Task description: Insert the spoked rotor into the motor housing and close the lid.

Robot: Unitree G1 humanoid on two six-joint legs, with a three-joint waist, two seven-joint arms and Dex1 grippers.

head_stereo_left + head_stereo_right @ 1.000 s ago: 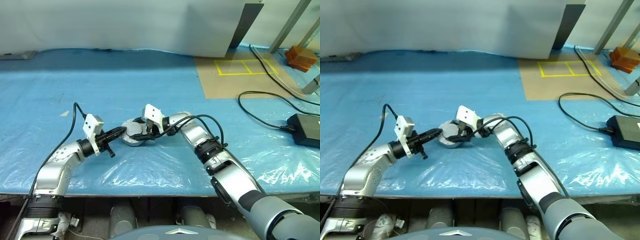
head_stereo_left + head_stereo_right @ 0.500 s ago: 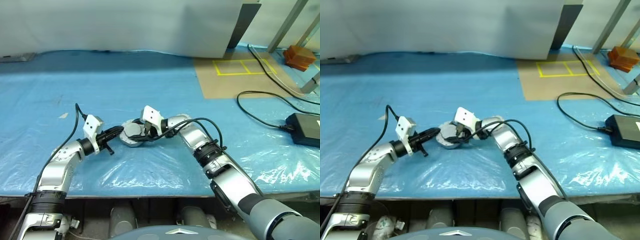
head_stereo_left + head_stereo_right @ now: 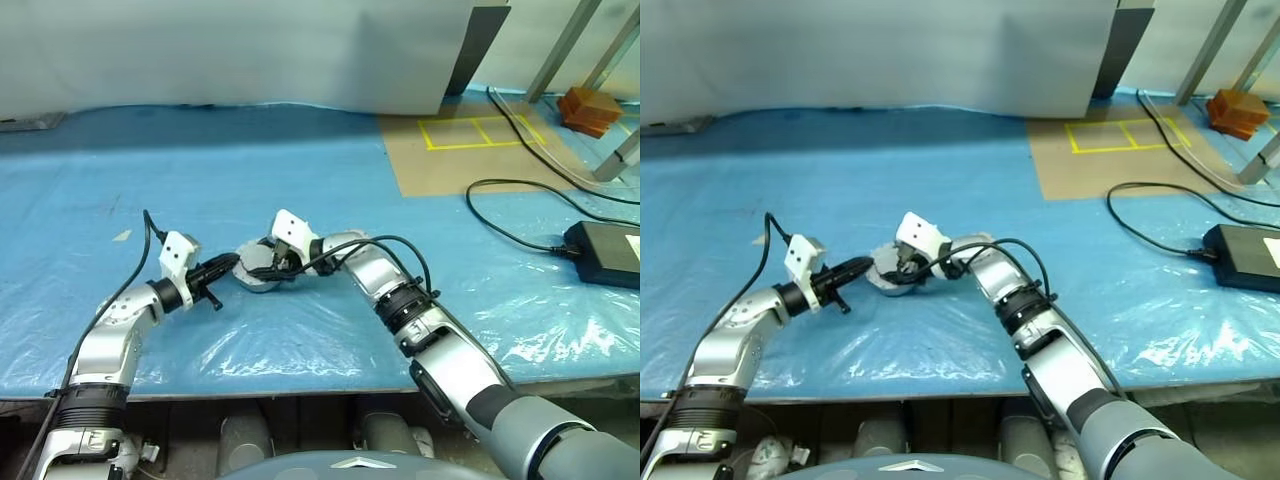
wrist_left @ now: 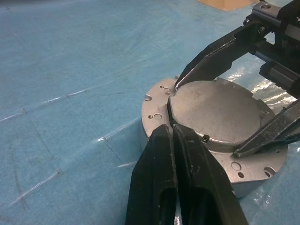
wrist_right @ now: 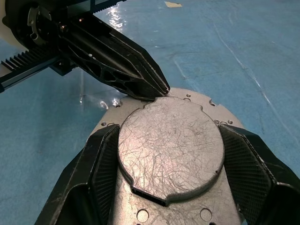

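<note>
We see the motor housing [image 3: 258, 272] with the lid [image 5: 171, 146] on it, on a blue plastic-sheeted table [image 3: 300, 180] (brown mat [image 3: 470, 150] and cables [image 3: 520, 205] beyond). The right gripper [image 5: 171, 154] clamps the lid; the left gripper [image 4: 173, 136], fingers together, touches its edge.

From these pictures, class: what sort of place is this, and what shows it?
Probably a workshop or robot lab: a bench under a blue plastic sheet, yellow tape squares on a brown mat, and a power brick with trailing cable.

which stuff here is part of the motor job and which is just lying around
Part of the job:
- lid, gripped by the right claw
- motor housing under it
- left claw, shut, tips at the lid's edge

Lying around:
- black power brick and cable
- orange block
</note>
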